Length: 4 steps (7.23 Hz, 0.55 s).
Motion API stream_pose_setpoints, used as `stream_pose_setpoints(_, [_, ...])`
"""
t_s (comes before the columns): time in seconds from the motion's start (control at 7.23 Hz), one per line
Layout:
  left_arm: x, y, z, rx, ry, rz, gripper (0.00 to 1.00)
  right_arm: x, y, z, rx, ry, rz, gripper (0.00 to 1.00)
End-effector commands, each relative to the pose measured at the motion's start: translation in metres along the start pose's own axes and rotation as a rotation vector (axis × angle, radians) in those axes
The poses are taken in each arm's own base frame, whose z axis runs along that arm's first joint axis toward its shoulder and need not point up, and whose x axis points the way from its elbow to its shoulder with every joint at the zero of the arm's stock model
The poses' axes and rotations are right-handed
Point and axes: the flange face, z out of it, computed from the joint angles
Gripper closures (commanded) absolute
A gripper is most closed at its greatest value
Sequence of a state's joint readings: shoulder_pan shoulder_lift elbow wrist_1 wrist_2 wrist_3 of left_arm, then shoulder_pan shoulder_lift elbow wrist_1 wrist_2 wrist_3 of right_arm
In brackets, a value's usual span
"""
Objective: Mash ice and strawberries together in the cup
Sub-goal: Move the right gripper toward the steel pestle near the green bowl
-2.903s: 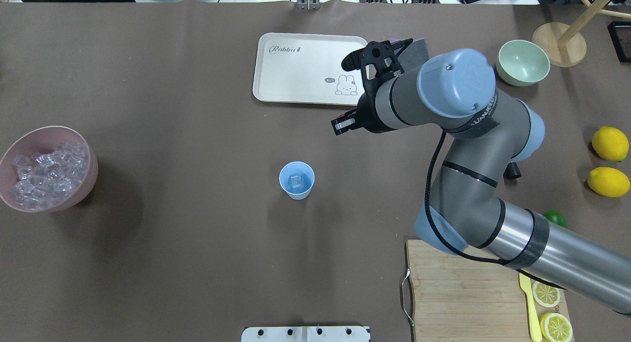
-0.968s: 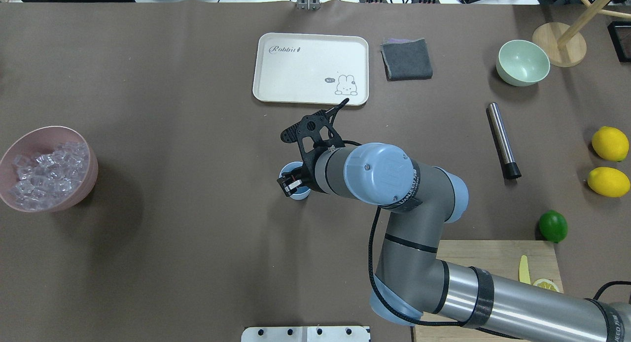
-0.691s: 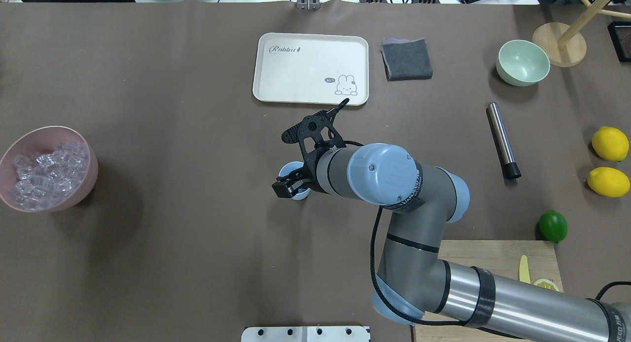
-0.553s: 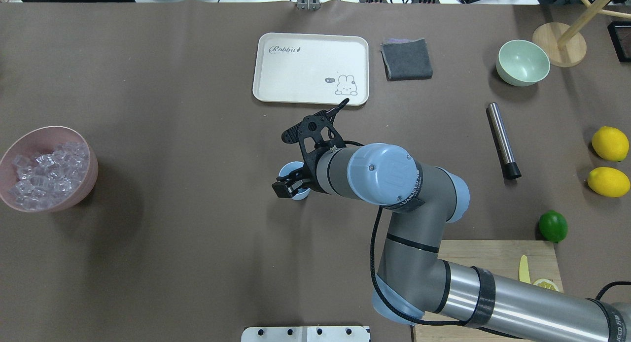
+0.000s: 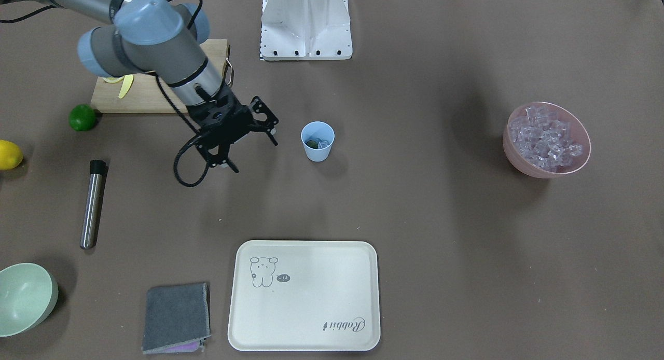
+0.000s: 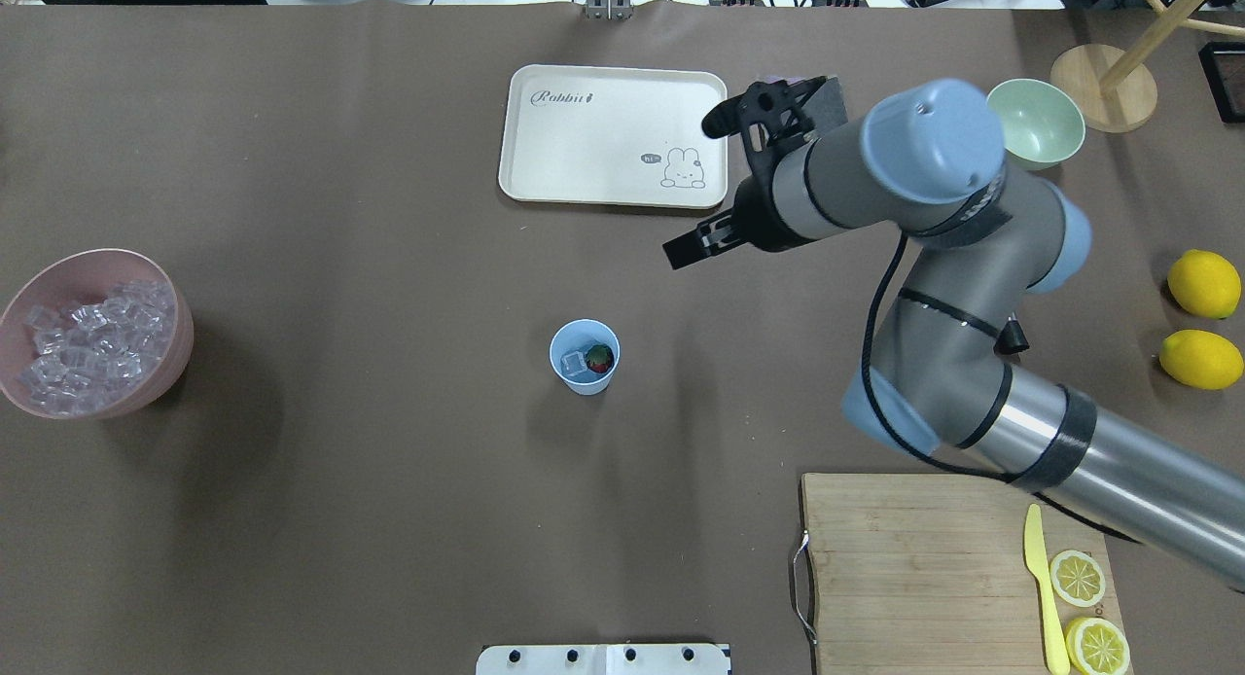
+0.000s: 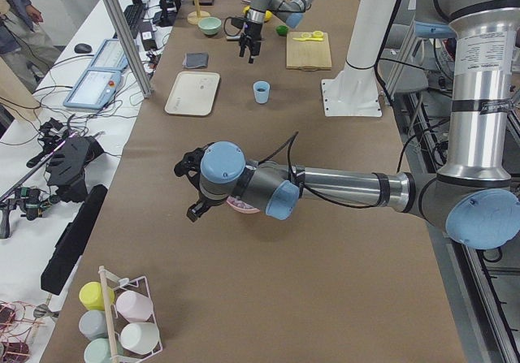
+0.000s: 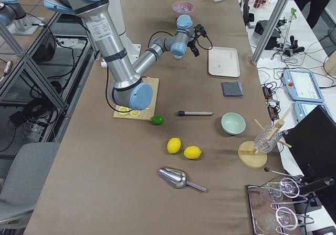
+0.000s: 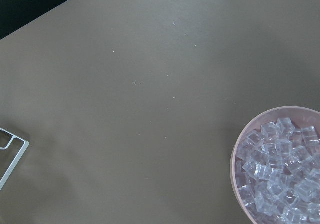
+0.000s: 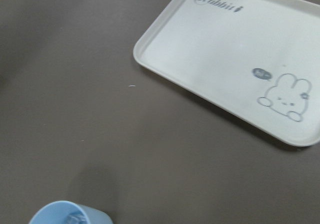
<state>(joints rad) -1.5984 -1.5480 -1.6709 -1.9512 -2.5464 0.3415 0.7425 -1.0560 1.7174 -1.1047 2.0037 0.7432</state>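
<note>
Right claw (image 5: 224,166): it hangs over the brown worktop (image 6: 340,519), well apart from the cup. Its jaws look parted and we see nothing in them.
Left claw (image 7: 188,191): it is near the pink bowl. We cannot tell whether it is open or closed.
Pink plastic bowl (image 6: 183,337): it stands at the worktop's left end, heaped with clear ice cubes (image 6: 88,339).
Small pale-blue plastic cup (image 6: 586,387): it stands upright mid-worktop.
In the cup: one glassy ice cube (image 6: 573,364) and a small red strawberry (image 6: 600,359) lie side by side, both whole.
Done: we judge the loading finished.
Left: the mashing is not yet begun.
Steel rod with a black end (image 5: 92,204): we take it for the masher. It lies flat, with no claw on it.
Around: a wooden chopping board (image 6: 905,558), a cream rabbit tray (image 6: 584,121), a folded grey cloth (image 5: 176,316), a pale-green bowl (image 5: 26,298), two yellow lemons (image 6: 1203,283) and a round green lime (image 5: 82,117).
In the way: we see nothing between the rod and the cup. The lime and the board sit near the rod, off that line.
</note>
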Motion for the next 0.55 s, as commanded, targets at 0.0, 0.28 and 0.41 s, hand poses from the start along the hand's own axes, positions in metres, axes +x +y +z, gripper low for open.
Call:
stream_pose_setpoints(0.0, [0.0, -0.003, -0.001, 0.002, -0.001, 0.001, 0.03, 0.117, -0.02, -0.054, -0.036, 0.039, 0.14, 0.0])
stream_pose_setpoints(0.28, [0.0, -0.008, -0.002, 0.006, -0.004, 0.008, 0.03, 0.186, -0.037, -0.104, -0.134, 0.05, 0.168, 0.0])
stream_pose_setpoints(0.41, [0.001, -0.011, -0.003, 0.01, -0.005, 0.013, 0.03, 0.204, -0.031, -0.103, -0.17, 0.096, 0.192, 0.0])
